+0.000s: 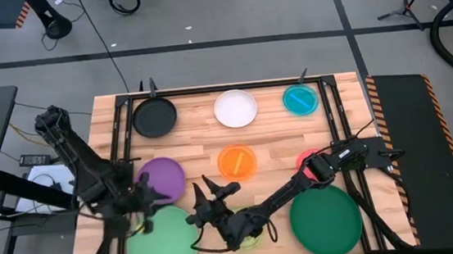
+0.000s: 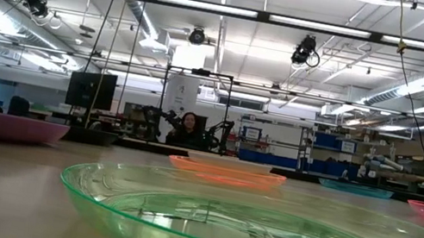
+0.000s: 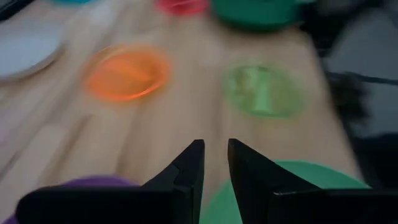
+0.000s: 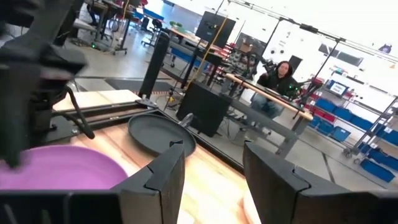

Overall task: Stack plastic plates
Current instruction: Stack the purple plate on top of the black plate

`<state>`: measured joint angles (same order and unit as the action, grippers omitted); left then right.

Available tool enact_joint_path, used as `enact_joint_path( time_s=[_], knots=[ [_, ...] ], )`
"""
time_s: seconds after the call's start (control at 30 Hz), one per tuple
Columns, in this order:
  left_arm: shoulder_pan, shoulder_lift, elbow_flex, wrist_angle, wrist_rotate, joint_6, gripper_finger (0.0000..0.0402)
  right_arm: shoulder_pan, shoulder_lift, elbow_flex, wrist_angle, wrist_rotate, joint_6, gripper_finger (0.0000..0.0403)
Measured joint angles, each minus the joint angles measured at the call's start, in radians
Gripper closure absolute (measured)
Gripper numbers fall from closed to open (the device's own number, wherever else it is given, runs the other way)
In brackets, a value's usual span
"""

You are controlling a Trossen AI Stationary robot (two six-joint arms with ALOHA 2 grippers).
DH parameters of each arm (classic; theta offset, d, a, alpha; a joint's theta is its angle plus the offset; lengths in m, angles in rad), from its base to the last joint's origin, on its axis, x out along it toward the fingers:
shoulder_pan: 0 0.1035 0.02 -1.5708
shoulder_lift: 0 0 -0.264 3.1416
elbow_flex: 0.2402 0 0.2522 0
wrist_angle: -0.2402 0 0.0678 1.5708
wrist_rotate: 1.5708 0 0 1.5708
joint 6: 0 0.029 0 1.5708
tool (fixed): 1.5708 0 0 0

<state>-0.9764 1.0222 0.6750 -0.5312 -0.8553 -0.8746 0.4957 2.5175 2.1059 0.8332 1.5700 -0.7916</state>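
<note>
Nine plates lie flat on the wooden table, apart from one another. Along the far side are black (image 1: 154, 117), white (image 1: 235, 108) and teal (image 1: 300, 99). Purple (image 1: 163, 179), orange (image 1: 237, 162) and pink (image 1: 305, 159) lie mid-table; the right arm partly covers the pink one. Near the front are large light green (image 1: 161, 244), dark green (image 1: 326, 221) and small lime (image 2: 238, 220). My left gripper (image 3: 216, 146) hangs between the purple and light green plates, its fingers a narrow gap apart. My right gripper (image 1: 216, 195) is partly open above the table's middle front and points toward the purple plate (image 4: 56, 171).
A black metal frame (image 1: 120, 128) runs around the work area. My right arm (image 1: 297, 185) reaches slantwise over the lime plate from the right. Bare wood shows between the orange and white plates. A person sits at a desk (image 4: 280, 71) in the room beyond.
</note>
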Motion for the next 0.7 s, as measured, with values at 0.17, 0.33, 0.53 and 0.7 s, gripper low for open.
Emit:
enact_joint_path(
  time_s=[0.17, 0.33, 0.53, 0.7],
  knots=[
    [0.165, 0.000, 0.000, -0.015, 0.076, -0.016, 0.0321, -0.003, -0.012, 0.000, 0.239, 0.002, -0.228, 0.0238],
    [0.256, 0.040, 0.000, 0.049, 0.135, 0.088, 0.0321, -0.033, -0.088, 0.000, 0.071, 0.000, -0.220, 0.0255],
    [0.298, 0.102, -0.001, 0.134, 0.250, 0.213, 0.0321, -0.105, -0.175, 0.000, -0.106, 0.000, -0.202, 0.0282],
    [0.298, 0.111, -0.001, 0.129, 0.286, 0.241, 0.0321, -0.150, -0.242, 0.000, -0.281, 0.000, -0.184, 0.0304]
  ],
)
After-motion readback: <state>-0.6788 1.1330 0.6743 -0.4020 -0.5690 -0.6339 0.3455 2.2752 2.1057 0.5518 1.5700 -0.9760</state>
